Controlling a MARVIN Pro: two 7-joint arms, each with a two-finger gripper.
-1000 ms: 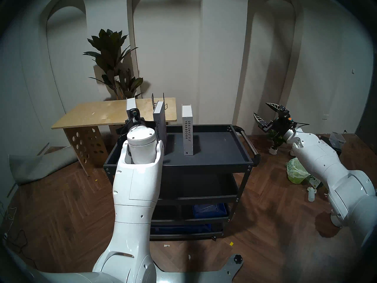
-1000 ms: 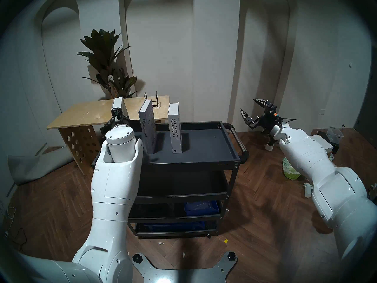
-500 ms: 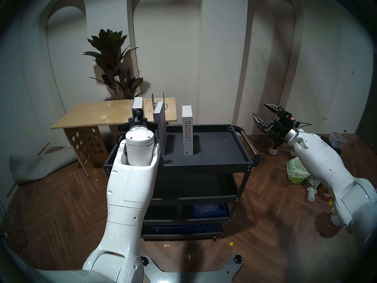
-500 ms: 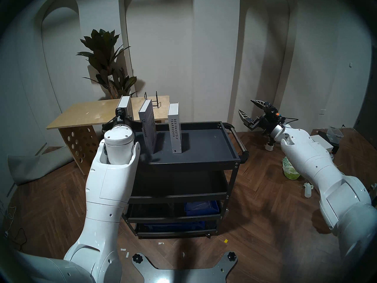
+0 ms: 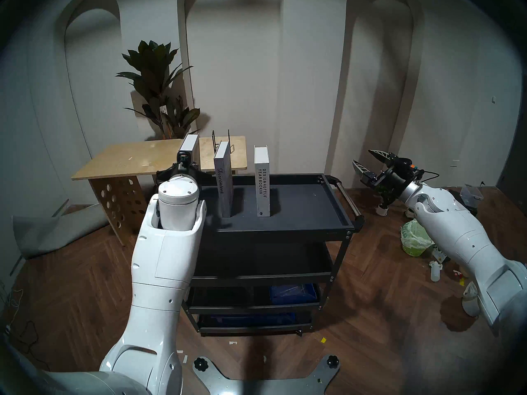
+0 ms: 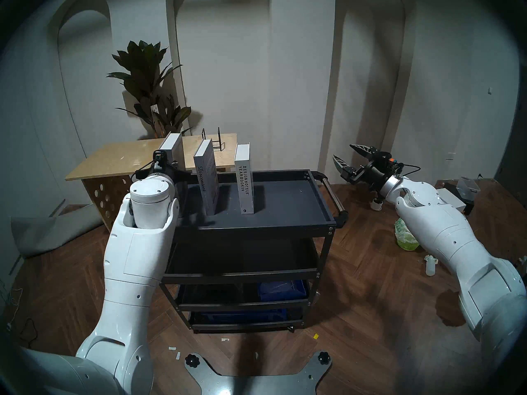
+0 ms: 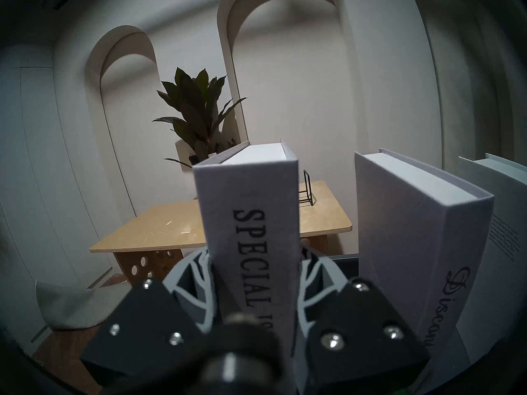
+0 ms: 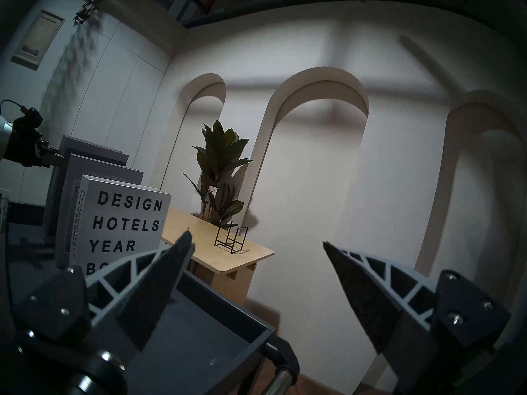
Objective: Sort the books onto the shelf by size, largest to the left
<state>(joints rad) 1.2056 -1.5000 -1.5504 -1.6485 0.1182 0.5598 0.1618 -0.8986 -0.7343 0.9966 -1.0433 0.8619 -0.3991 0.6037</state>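
My left gripper is shut on the spine of the tallest grey book, "SPECIAL ISSUE", holding it upright at the left end of the shelf, the dark top tray of the black cart. My forearm hides the book's base. The "Discontent" book stands just to its right, and the white "DESIGNHOTELS YEARBOOK09" stands further right. All three show in the right wrist view, with the white book nearest. My right gripper is open and empty, in the air beyond the cart's right end.
A plywood table with a black wire bookend stands behind the cart, and a tall plant behind that. The cart's steel handle is at its right end. A green bag and litter lie on the floor at the right.
My left forearm has swung to the left while the held book shifted slightly right and stayed gripped. My right gripper has shifted a little and turned, still open.
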